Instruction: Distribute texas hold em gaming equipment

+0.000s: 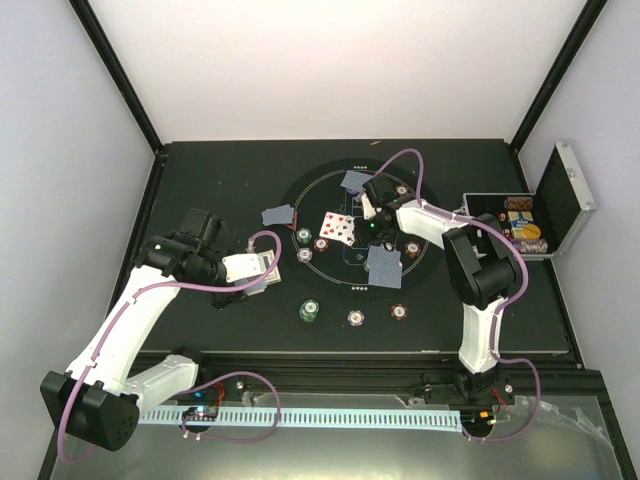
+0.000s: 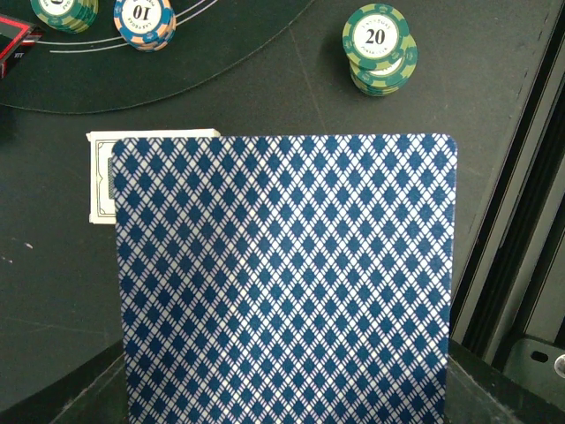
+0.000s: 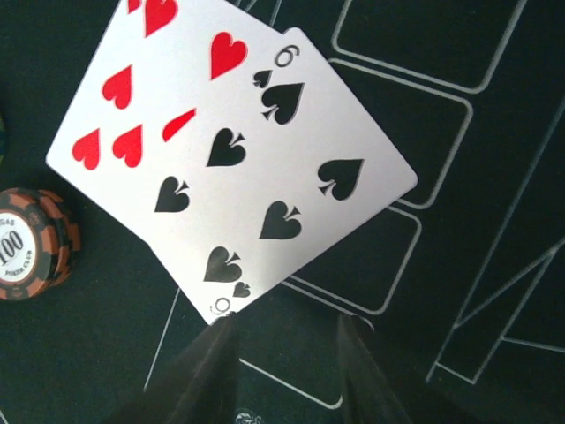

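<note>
A blue-diamond-backed playing card (image 2: 282,283) fills the left wrist view and hides the fingers. Paper money peeks out behind it. From above, my left gripper (image 1: 252,268) is shut on this pack, left of the round black mat (image 1: 335,274). My right gripper (image 3: 287,325) hovers open over the mat. Its left fingertip (image 3: 221,331) is at the corner of a face-up six of spades (image 3: 265,177), which overlaps a hearts card (image 3: 132,115). A brown-red 100 chip (image 3: 26,245) lies beside them.
Face-down cards (image 1: 278,215) (image 1: 355,182) (image 1: 384,265) lie around the mat. Green (image 1: 310,311), white (image 1: 355,318) and brown-red (image 1: 399,311) chip stacks stand near the front edge. The open silver case (image 1: 545,215) stands at the right.
</note>
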